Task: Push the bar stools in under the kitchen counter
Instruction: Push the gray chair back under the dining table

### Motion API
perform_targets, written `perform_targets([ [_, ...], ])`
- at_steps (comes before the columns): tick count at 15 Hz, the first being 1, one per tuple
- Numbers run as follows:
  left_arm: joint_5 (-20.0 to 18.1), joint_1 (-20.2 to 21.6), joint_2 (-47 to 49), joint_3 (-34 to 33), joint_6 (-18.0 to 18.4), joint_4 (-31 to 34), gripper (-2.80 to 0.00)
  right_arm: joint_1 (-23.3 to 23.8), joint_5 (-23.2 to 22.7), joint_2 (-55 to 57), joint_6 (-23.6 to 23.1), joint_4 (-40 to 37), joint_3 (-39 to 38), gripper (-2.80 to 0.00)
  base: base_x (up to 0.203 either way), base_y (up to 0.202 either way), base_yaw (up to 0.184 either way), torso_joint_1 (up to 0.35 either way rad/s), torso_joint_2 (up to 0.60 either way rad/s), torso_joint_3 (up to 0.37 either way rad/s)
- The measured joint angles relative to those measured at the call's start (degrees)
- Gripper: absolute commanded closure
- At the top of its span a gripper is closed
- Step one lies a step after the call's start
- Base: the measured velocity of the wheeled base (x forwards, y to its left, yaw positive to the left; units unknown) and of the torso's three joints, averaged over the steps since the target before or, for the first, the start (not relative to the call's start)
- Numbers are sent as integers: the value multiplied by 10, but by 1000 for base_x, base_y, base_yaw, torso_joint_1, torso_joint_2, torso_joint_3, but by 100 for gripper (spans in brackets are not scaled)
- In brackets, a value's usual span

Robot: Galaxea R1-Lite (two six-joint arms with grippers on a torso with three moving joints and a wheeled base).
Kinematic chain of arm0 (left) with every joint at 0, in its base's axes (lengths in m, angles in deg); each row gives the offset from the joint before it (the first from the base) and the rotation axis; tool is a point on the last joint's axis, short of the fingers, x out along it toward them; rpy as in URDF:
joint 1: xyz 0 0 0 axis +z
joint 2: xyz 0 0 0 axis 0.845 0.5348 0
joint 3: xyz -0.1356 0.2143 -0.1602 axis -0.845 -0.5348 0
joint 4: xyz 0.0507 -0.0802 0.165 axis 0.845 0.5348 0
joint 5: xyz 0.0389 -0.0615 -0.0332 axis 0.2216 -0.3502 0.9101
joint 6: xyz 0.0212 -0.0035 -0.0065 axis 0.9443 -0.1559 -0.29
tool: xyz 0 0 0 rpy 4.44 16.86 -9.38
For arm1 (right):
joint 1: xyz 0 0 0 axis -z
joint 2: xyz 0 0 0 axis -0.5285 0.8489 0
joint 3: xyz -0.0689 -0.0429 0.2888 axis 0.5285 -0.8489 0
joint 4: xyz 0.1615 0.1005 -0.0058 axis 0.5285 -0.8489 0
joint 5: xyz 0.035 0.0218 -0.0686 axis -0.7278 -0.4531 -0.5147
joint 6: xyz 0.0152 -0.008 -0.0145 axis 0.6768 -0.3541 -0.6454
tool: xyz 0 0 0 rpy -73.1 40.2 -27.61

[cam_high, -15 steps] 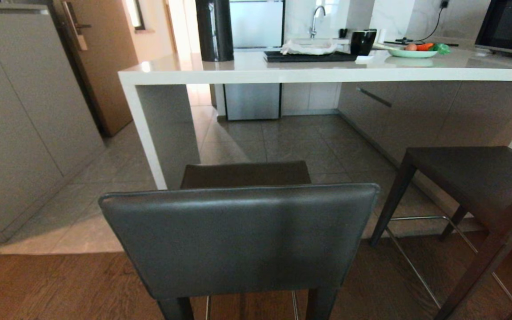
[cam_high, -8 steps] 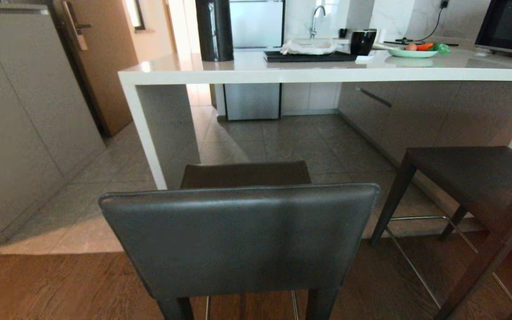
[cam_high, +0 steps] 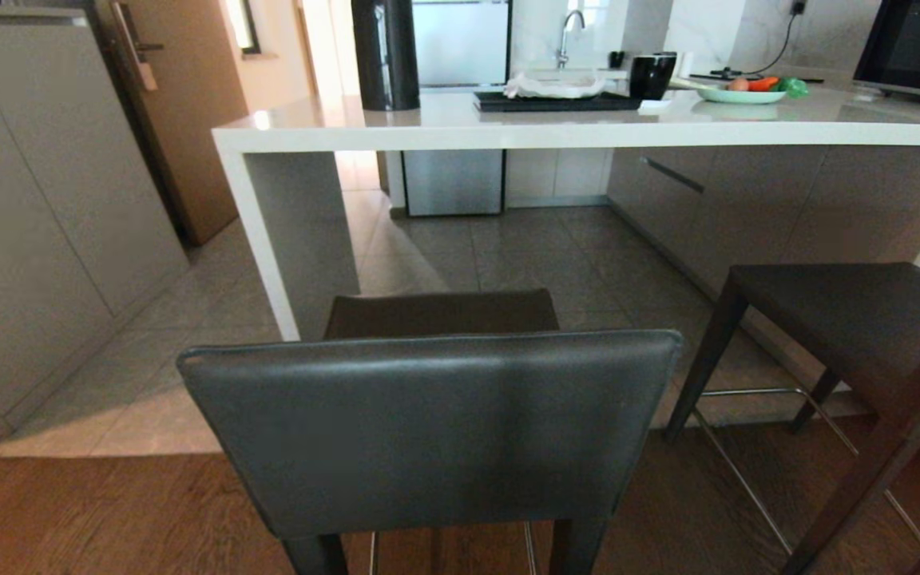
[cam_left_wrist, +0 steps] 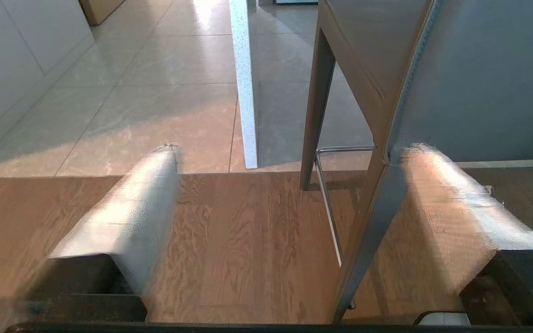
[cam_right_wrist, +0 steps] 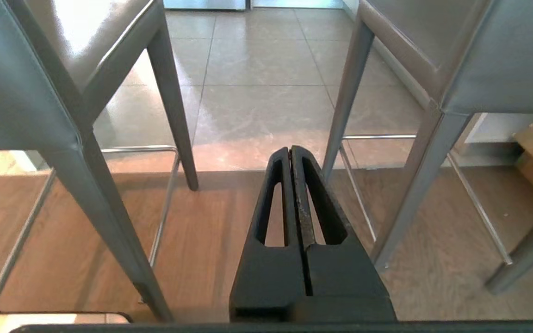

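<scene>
One bar stool stands right in front of me, its dark grey backrest near and its seat pointing at the kitchen counter. The seat lies short of the white slab top's edge. The second bar stool stands to the right, square to the counter. Neither gripper shows in the head view. My left gripper hangs low over the wood floor beside the near stool's back leg, fingers wide apart and empty. Low between the two stools, my right gripper is shut on nothing.
Grey cabinets line the left side beyond the counter's slab leg. On the counter stand a tall black cylinder, a dark tray, a black mug and a plate of vegetables. Wood floor meets tile under the stools.
</scene>
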Motion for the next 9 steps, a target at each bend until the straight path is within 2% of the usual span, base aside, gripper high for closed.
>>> perform_targets([
  [2, -1, 0, 0, 0, 11, 0, 0, 0, 2, 0, 5, 1, 0, 0, 0, 0, 0, 0, 0, 0],
  [9, 1, 0, 0, 0, 8, 1, 0, 0, 8, 0, 34, 2, 0, 0, 0, 0, 0, 0, 0, 0],
])
